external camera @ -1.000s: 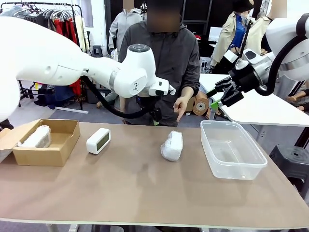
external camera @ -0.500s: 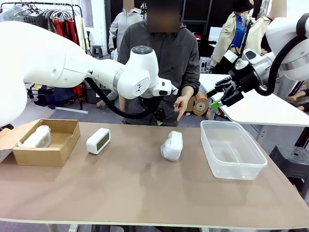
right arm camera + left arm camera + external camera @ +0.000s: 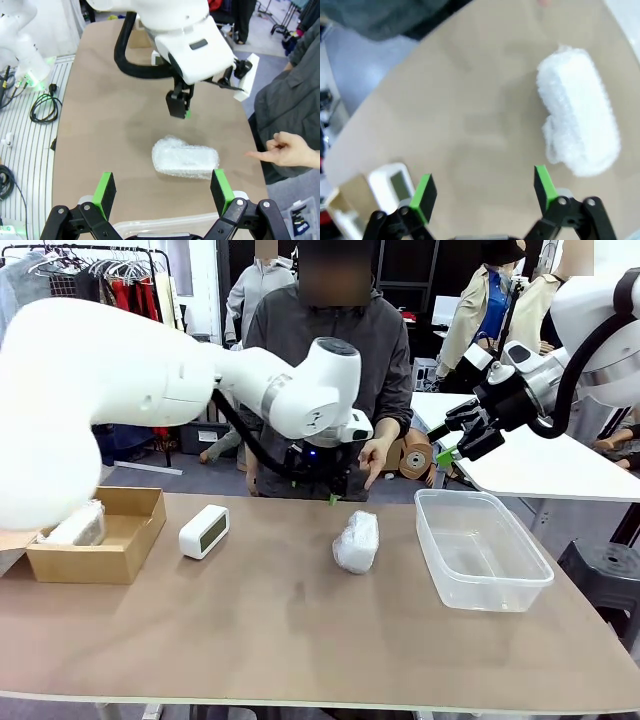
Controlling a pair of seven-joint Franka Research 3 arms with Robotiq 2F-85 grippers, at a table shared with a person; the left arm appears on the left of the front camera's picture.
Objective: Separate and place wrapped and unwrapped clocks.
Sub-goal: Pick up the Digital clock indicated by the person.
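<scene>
The left arm's white bulk cuts off part of a crinkly plastic-wrapped white clock lying in the brown cardboard box at the left end of the counter. In the front view the dark left pincer below it blends into a dark jacket. The left wrist view supplies what is lost there: the pincer is spread wide and empty above the counter. A second wrapped white clock lies ahead to one side, blurred, and the bare white rounded-rectangular clock is cut off near the lower edge. The right pincer hangs wide open, holding nothing, raised beside the clear rectangular plastic tub. Its wrist view shows a person's hand pointing near that second wrapped clock.
</scene>
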